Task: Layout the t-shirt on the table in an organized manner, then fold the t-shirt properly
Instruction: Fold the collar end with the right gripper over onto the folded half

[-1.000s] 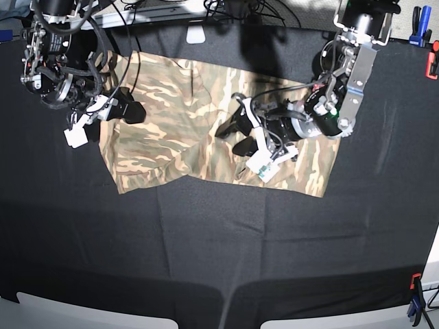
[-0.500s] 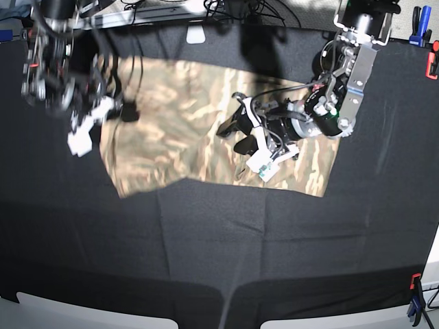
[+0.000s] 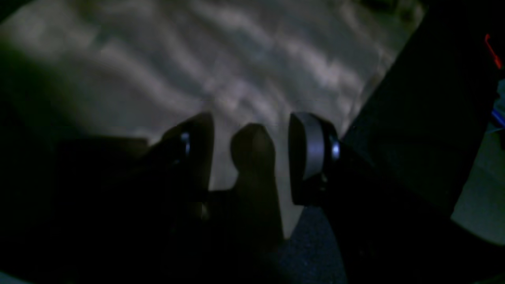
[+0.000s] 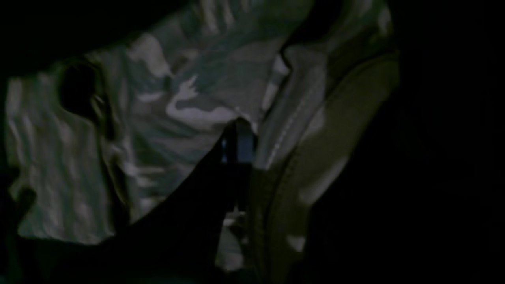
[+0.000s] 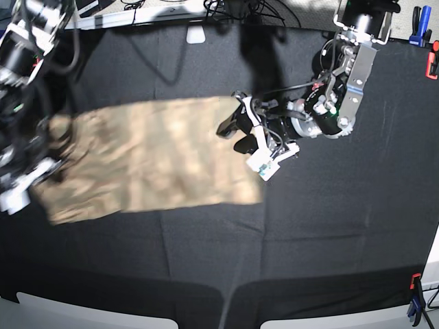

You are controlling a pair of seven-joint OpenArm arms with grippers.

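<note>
The camouflage t-shirt (image 5: 151, 161) lies blurred across the left half of the black table (image 5: 206, 260), bunched at its left end. My right gripper (image 5: 49, 163) is at that left end. In the right wrist view the right gripper (image 4: 238, 136) is shut on a fold of the t-shirt (image 4: 177, 102), which hangs creased around it. My left gripper (image 5: 234, 133) hovers over the shirt's far right corner. In the left wrist view the left gripper (image 3: 250, 124) is open with nothing between its fingers (image 3: 311, 150), above the t-shirt (image 3: 189, 67) near its edge.
Red (image 5: 432, 65) and blue (image 5: 415, 31) clamps sit at the table's far right edge, and another clamp (image 5: 415, 295) at the near right. A white block (image 5: 195, 34) lies at the back edge. Cables run behind the table.
My right gripper has shut on the shirt's left edge and swung left and nearer, dragging the shirt left. The shirt's right part slid out from under the left gripper, which stayed put.
</note>
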